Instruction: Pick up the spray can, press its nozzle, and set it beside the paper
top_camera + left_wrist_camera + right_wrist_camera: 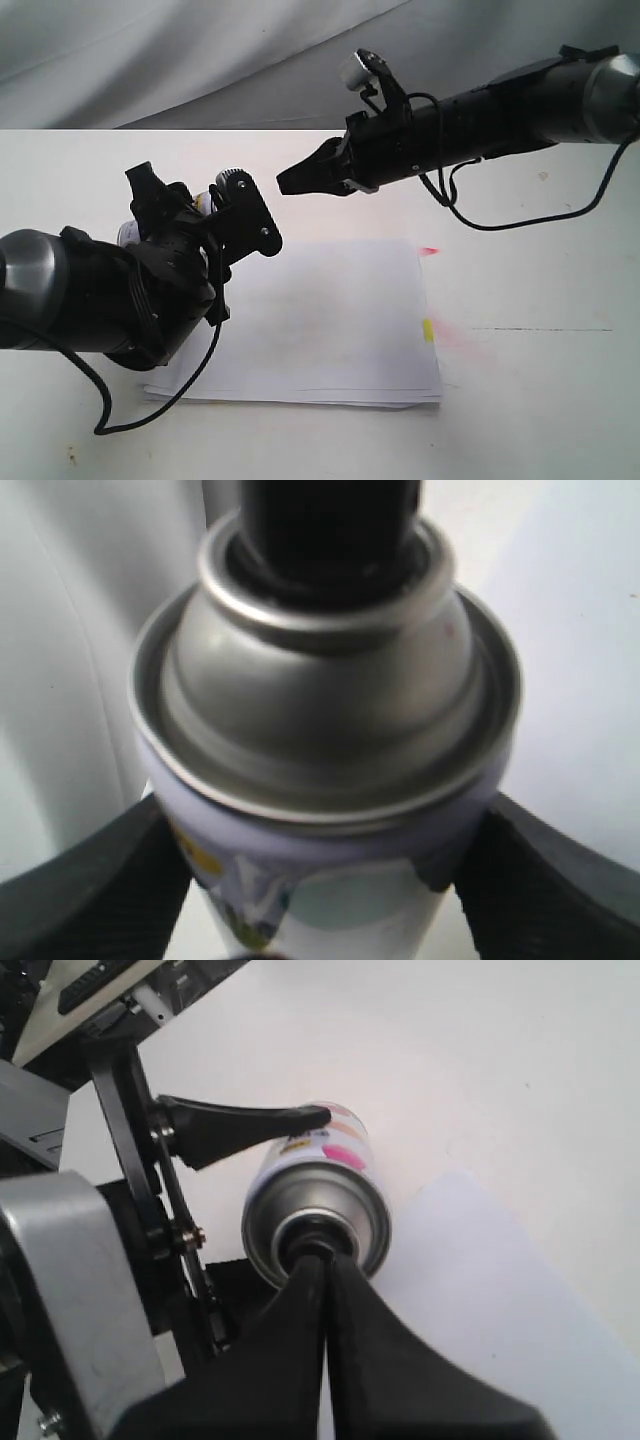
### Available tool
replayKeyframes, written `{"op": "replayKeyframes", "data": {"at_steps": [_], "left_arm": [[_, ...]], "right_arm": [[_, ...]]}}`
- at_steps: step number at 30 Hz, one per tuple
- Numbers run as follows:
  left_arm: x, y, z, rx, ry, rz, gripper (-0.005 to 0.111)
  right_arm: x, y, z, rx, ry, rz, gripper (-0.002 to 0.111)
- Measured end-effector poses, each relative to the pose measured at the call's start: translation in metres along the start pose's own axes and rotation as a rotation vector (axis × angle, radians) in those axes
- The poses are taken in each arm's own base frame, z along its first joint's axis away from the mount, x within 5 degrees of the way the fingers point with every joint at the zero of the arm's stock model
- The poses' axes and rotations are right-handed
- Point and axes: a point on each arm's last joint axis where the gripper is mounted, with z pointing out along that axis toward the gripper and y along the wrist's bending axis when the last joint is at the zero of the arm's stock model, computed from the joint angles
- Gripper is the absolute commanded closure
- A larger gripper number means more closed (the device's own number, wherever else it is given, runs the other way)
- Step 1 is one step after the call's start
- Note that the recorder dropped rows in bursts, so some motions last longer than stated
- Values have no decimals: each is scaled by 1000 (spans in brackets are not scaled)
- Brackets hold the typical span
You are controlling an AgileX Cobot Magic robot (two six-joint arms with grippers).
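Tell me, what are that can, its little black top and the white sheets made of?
The spray can looks like metal: its silver dome has a dull sheen and a rolled rim. The nozzle seems to be black plastic, smooth and slightly glossy, though it is blurred here. The paper is thin, matte white sheets, with uneven stacked edges.

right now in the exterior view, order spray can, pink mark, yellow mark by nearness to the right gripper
1. spray can, in the left gripper, at the right gripper's tips
2. pink mark, by the paper's far right corner
3. yellow mark, on the paper's right edge
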Motion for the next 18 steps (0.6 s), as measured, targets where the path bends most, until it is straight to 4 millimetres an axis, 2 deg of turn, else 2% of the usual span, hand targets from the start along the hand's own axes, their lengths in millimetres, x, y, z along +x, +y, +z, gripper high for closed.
{"op": "replayKeyframes", "data": {"at_steps": [3,11,18], "left_arm": [[0,0,0,0,0,0,107],[0,0,0,0,0,1,107],[0,0,0,0,0,1,107]], "right_arm": [[-12,0,5,-39,8,-10,108],[-8,3,5,-71,79,-14,108],[-6,12,16,-81,112,-39,108]]}}
